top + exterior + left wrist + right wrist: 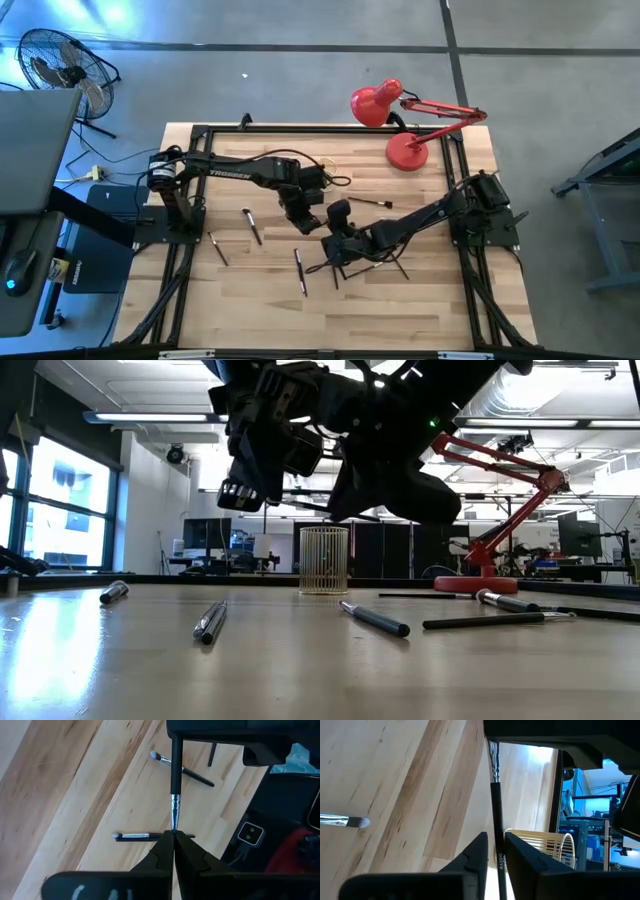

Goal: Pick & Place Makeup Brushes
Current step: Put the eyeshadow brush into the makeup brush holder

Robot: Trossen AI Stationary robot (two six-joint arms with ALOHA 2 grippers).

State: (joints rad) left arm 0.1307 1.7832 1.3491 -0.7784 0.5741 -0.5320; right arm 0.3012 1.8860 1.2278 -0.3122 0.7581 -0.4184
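Above the middle of the wooden desk [420,300] the two arms meet over a single makeup brush [175,780]. The left gripper [173,836] is closed on the silver ferrule end of that brush, its two dark fingers [192,855] pressed together with the thin metal pinched between them. The right gripper [495,851] clamps the black handle of the same brush, which runs straight up from between its fingers [475,855], so the brush spans the gap from one gripper to the other, lifted clear of the desk.

Directly below the left gripper a brush with a silver ferrule [137,836] lies flat on the wood, and a little farther out beyond it a black-handled brush with a pale bristle tip [181,769] lies at a slant. Near the right gripper a bristle tip [350,822] pokes in from the side. More brushes are scattered on the desk on either side of the pair of grippers [252,226] [300,272].

Just beyond the right gripper stands a gold wire cup [324,559]. Farther back from both grippers a red desk lamp [405,120] sits at the rear of the desk.
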